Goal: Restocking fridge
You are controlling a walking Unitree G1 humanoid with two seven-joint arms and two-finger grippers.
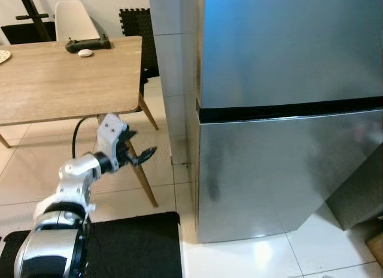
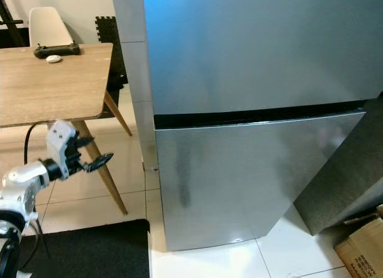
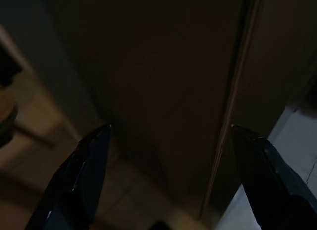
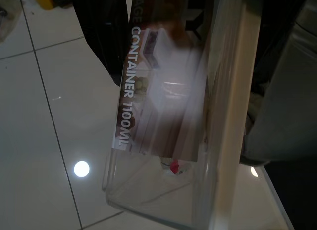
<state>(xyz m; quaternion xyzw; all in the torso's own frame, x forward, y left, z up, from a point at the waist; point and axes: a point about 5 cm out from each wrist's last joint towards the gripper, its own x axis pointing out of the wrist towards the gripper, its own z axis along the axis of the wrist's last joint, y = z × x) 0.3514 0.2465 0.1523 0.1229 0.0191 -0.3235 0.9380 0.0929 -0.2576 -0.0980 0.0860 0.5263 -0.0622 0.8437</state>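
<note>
The silver fridge (image 1: 287, 50) stands before me with both its upper door and its lower door (image 1: 281, 170) closed. My left gripper (image 1: 142, 147) is raised at the fridge's left side, level with the lower door. Its fingers are open and hold nothing. In the left wrist view the two black fingertips (image 3: 94, 155) frame a dark, shaded panel. In the right wrist view a clear plastic storage container (image 4: 163, 116), labelled 1100ML, hangs above the white floor tiles, and my right gripper (image 4: 188, 39) is shut on it.
A wooden table (image 1: 60, 80) with slanted legs stands to the left, with a black controller (image 1: 88, 44) on it and a white chair (image 1: 75, 17) behind. A black mat (image 1: 131, 242) lies at my feet. A cardboard box (image 2: 362, 248) sits at the lower right.
</note>
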